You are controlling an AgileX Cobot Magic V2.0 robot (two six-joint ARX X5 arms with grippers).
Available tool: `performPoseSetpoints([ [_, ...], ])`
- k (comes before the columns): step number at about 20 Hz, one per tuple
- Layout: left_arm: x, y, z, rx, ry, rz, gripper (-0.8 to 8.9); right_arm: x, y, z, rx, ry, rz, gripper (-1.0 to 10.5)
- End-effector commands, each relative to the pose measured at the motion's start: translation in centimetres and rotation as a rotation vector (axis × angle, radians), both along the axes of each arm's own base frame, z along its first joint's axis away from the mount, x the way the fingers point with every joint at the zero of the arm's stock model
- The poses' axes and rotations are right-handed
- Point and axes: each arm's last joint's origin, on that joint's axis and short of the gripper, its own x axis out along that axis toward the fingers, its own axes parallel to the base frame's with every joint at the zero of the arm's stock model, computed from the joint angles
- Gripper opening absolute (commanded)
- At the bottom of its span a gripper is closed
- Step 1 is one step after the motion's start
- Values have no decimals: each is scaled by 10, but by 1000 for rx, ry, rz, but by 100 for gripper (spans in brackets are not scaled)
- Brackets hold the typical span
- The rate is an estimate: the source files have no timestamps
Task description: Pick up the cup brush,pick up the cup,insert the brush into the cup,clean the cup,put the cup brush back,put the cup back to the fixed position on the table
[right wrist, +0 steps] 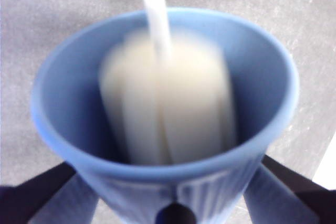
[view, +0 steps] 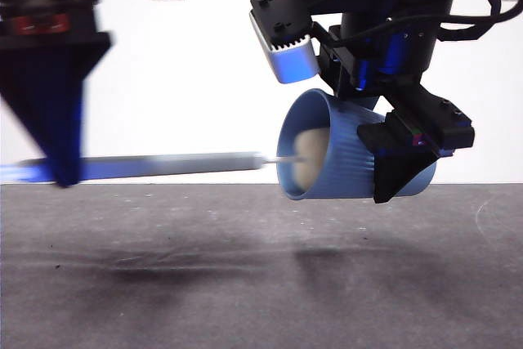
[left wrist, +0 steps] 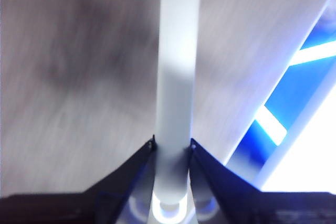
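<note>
Left gripper (view: pixel 61 173) is clenched on the cup brush (view: pixel 163 166) handle, held level above the table (view: pixel 245 284). Right gripper (view: pixel 400 177) grasps the tipped blue cup (view: pixel 343 157), sponge head inside.

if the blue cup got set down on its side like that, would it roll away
Probably: the cup is round, so it should roll, likely curving because it tapers toward the base. Its thin plastic-looking wall suggests it is light and easily nudged. The fine ribs may give the right gripper some grip.

My right gripper (view: pixel 400 165) is matte black, with two wedge-shaped jaws, small screws, black cables looping above and a white, blue-lit camera housing (view: pixel 284 48). My left gripper (view: pixel 61 157) tapers to a dark point under a red-marked block.
</note>
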Motion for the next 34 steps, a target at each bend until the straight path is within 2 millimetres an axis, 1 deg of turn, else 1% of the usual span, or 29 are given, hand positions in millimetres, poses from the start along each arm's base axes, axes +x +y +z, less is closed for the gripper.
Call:
performPoseSetpoints([
  [1,-4,7,1,58,-2,66,-9,0,1,-3,4,11,-24,-12],
  [5,-15,20,13,54,-5,107,-8,0,0,-3,4,12,-25,-12],
  [8,-22,36,23,77,-25,153,-9,0,1,-3,10,12,-32,-12],
  [10,-28,48,31,82,-38,187,-9,0,1,-3,33,11,-62,-12],
  [14,-42,68,45,27,-72,246,-9,0,1,-3,123,4,-164,-12],
  [17,-50,80,55,-55,-123,328,-9,0,1,4,333,-17,-361,-12],
  [19,-49,81,59,-126,-186,412,-9,-4,-3,17,537,8,-511,-12],
  [21,-44,77,61,-201,-233,479,-9,-13,-11,38,758,58,-616,-12],
  [23,-35,70,56,-284,-265,530,-9,-23,-23,65,957,68,-659,-12],
  [24,-31,67,50,-316,-272,560,-9,-29,-31,79,1050,75,-667,-12],
  [26,-23,60,34,-352,-277,604,-9,-44,-49,103,1198,75,-658,-12],
  [28,-12,55,16,-372,-270,659,-9,-59,-70,123,1311,53,-629,-12],
  [30,3,47,-1,-394,-237,703,-9,-76,-92,139,1410,36,-605,-12],
  [31,10,43,-5,-420,-218,715,-9,-83,-101,143,1441,34,-602,-12],
  [33,29,32,-15,-505,-168,727,-9,-95,-117,148,1480,34,-603,-12],
  [34,37,28,-22,-520,-154,750,-9,-100,-124,149,1484,35,-608,-12],
])
